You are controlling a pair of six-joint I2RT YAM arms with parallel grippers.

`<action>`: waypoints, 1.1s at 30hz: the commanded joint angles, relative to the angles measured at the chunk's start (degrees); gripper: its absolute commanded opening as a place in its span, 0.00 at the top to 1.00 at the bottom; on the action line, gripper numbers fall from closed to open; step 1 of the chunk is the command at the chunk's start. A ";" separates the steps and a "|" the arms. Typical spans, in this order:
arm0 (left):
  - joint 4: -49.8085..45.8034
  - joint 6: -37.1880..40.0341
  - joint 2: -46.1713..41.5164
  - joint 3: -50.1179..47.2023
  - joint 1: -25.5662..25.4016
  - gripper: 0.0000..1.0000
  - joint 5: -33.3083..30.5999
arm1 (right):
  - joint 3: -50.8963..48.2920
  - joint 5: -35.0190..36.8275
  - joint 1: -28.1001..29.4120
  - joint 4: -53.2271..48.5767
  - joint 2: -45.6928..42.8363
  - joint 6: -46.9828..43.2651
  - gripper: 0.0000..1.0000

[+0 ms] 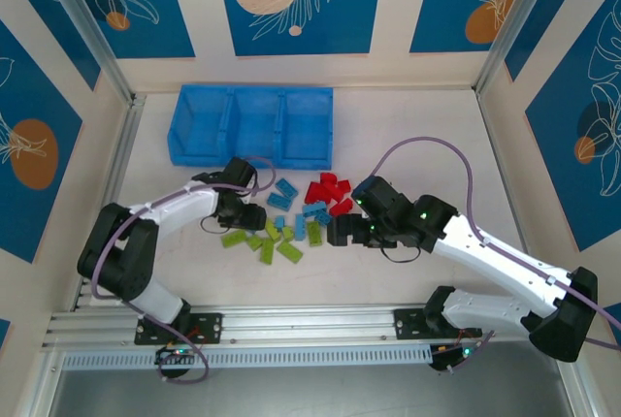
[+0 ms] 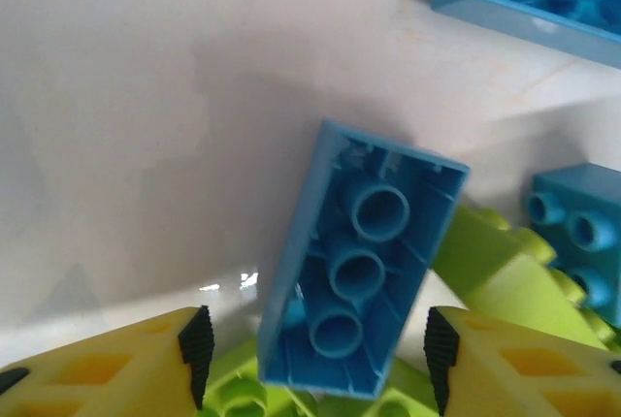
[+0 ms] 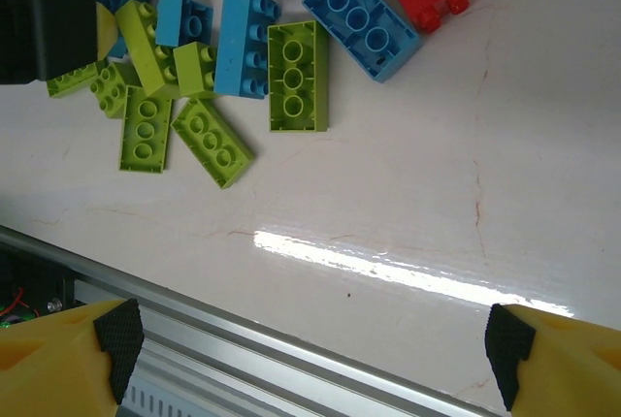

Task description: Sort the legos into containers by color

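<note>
- Top view: the legos (image 1: 291,221) lie between the grippers. The tray (image 1: 184,136) stands beyond, nearer the left arm. The left gripper (image 1: 247,215) is at the pile's left edge, the right gripper (image 1: 340,231) at its right edge.
- Left wrist: jaws half open astride the near end of a blue brick (image 2: 359,272), gaps either side. The brick's long axis runs away, leaning right, and it rests against green bricks (image 2: 495,276).
- Right wrist: jaws wide, empty, over bare table (image 3: 408,194). The pile lies ahead-left.

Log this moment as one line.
left hand straddles light blue brick, grip unclear | right hand open above table | lego pile unsorted
</note>
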 commanded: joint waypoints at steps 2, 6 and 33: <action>-0.67 1.74 3.23 2.22 -0.38 0.41 -3.15 | 1.53 1.31 0.50 -1.56 -1.05 1.39 0.07; 0.84 1.37 5.35 2.77 -0.38 0.43 -3.72 | 1.62 1.48 0.44 -1.71 -1.23 1.75 0.07; 1.28 -1.03 10.52 36.04 19.47 0.80 -12.81 | 2.43 2.64 2.45 0.20 -3.11 2.37 0.07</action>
